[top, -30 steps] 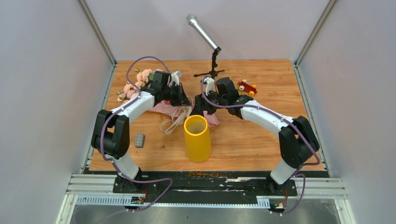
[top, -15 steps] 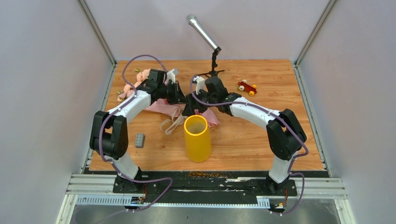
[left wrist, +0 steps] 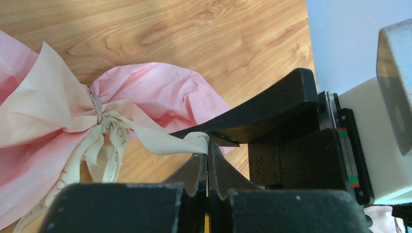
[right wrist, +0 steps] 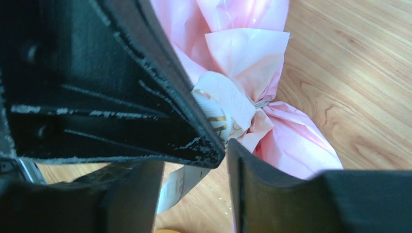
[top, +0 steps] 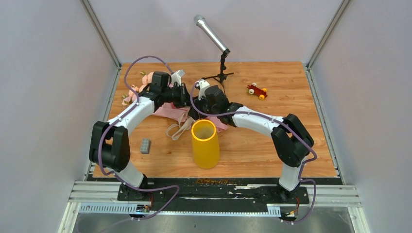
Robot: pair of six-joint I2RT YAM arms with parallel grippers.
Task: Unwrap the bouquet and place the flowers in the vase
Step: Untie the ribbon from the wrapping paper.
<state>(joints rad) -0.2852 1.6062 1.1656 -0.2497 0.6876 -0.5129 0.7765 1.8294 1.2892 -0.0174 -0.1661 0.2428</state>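
Top view: the bouquet lies flat on the bench. Its long axis slants from the roses at far left to a paper tail just behind the vase, and both arms meet over its tied middle. Left wrist: the left pincer is clamped together on a ribbon tail, with the knot off to its left. Right wrist: the right pincer has its jaws slightly apart, a ribbon loop at the gap and paper beyond, nothing gripped that I can see. My read: untying hinges on drawing that tail straight away from the knot.
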